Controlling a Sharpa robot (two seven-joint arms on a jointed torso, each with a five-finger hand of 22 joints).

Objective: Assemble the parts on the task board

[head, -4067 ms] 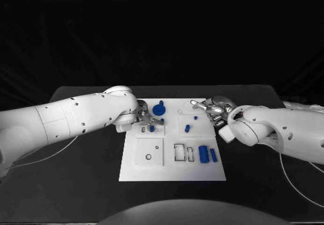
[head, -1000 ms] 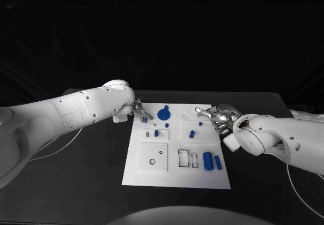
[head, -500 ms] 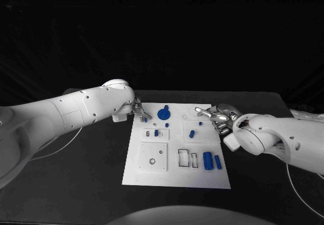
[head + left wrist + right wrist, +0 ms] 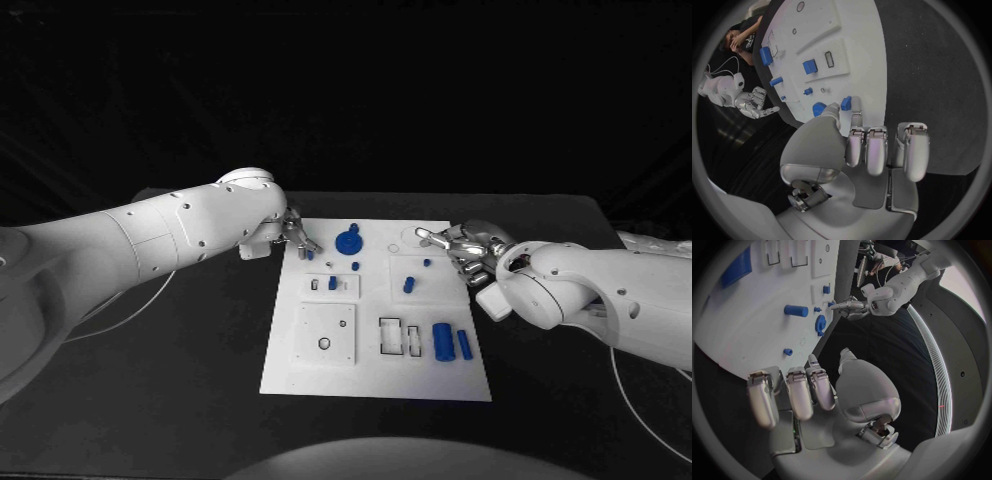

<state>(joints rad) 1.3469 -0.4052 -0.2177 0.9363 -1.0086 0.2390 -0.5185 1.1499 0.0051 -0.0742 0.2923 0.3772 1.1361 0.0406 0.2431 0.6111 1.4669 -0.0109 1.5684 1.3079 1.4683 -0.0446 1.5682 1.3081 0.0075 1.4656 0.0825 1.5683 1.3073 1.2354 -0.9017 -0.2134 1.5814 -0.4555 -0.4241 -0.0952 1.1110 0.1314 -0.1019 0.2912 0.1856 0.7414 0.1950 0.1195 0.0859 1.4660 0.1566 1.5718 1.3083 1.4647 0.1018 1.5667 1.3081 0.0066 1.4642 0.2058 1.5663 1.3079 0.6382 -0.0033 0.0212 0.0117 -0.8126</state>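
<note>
One blue part (image 4: pixel 309 254) at left robot hand (image 4: pixel 299 240).

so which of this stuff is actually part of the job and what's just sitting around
Part of the job:
- task board
- blue gear
- two blue blocks
- small blue peg
- blue part at the left hand
- right hand, holding nothing

Just there:
- black table
- white cables

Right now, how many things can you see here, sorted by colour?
Small blue plastic parts: 8, one of them at the left hand
White flat task board: 1
Silver many-fingered hands: 2, the left hand and the right hand
Total: 11
</note>
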